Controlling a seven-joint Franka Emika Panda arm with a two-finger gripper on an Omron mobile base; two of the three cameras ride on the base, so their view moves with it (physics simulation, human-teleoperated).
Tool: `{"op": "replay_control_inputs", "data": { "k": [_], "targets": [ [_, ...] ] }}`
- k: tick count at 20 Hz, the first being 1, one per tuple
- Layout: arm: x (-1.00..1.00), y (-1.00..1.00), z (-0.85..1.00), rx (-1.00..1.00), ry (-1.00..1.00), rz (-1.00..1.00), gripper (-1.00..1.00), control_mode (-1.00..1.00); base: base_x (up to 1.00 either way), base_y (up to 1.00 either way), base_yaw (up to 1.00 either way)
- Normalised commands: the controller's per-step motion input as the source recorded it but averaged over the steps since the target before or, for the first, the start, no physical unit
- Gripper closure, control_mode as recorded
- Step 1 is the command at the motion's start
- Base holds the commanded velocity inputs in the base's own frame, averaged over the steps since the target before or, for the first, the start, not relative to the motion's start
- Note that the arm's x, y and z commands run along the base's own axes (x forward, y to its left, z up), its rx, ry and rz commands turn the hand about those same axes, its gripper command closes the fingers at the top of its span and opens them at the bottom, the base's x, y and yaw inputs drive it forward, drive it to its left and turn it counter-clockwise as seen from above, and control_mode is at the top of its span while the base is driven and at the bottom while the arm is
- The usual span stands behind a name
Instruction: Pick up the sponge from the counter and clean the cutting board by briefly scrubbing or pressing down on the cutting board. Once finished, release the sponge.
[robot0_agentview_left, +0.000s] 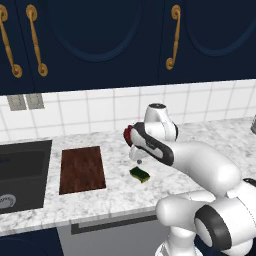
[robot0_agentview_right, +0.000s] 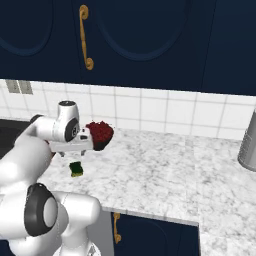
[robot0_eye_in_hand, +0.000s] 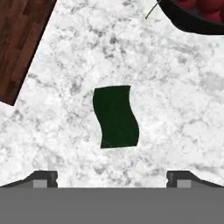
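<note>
Sponge just right of the board looks light & squashy, so I'd pinch its long sides w/ my gripper, jaws wide open, holding nothing.

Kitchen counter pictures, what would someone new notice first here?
Probably the white arm reaching over the marble counter, its open gripper poised above the dark green sponge, which lies loose on the stone. Left of the sponge sits the reddish-brown cutting board, beside the dark sink. A dark bowl of red fruit stands just behind the hand.
</note>
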Motion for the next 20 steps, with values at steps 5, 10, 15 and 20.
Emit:
{"op": "replay_control_inputs", "data": {
  "k": [5, 10, 15, 20],
  "targets": [
    [0.18, 0.15, -0.58, -0.04, 0.0, 0.06, -1.0, -1.0, 0.0, 0.0, 0.0],
    [0.01, 0.06, -0.48, -0.03, 0.0, 0.06, -1.0, -1.0, 0.0, 0.0, 0.0],
    [0.18, 0.0, -0.16, 0.03, 0.0, 0.1, -1.0, -1.0, 0.0, 0.0, 0.0],
    [0.13, 0.0, -0.31, 0.0, 0.0, 0.09, -1.0, -1.0, 0.0, 0.0, 0.0]
  ]
}}
